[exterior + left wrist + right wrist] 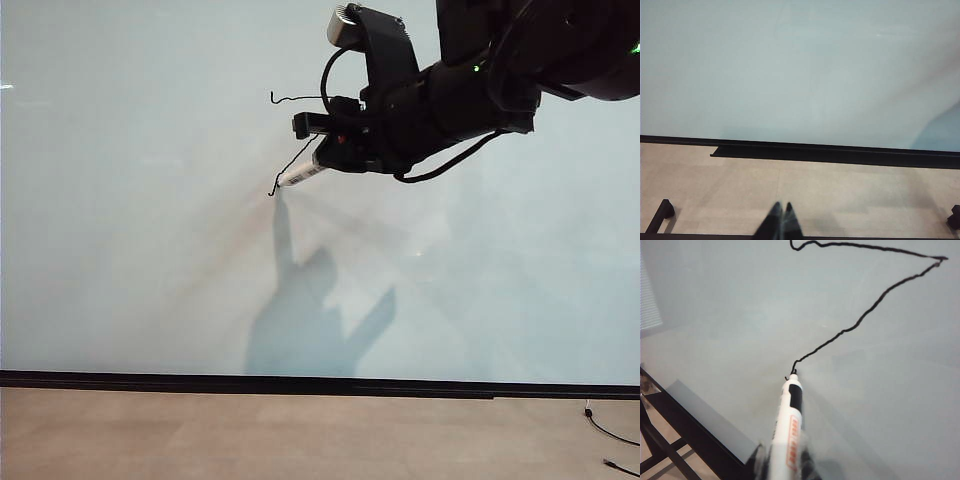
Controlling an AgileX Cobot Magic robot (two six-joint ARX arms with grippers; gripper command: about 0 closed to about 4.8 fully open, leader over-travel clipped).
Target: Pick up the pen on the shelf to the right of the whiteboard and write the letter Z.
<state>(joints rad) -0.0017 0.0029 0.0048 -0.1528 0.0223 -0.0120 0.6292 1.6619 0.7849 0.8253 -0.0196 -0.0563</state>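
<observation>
My right gripper (pixel 330 150) is shut on the pen (pixel 303 175), a white-barrelled marker with orange print (pixel 790 425). Its dark tip touches the whiteboard (pixel 130 200) at the lower left end of a thin black line. That line of the letter Z (pixel 860 320) is a wobbly top stroke plus a diagonal running down-left to the tip. In the right wrist view the gripper (pixel 785 465) clamps the barrel on both sides. My left gripper (pixel 782 206) hangs shut over the tan floor, away from the board (pixel 790 65), holding nothing. It is out of the exterior view.
A black strip (pixel 200 380) runs along the board's lower edge above the tan floor (pixel 250 430). Black cables (pixel 610 432) lie at the lower right. A black ledge (pixel 840 154) sits under the board. The arm's shadow (pixel 310 320) falls on the board.
</observation>
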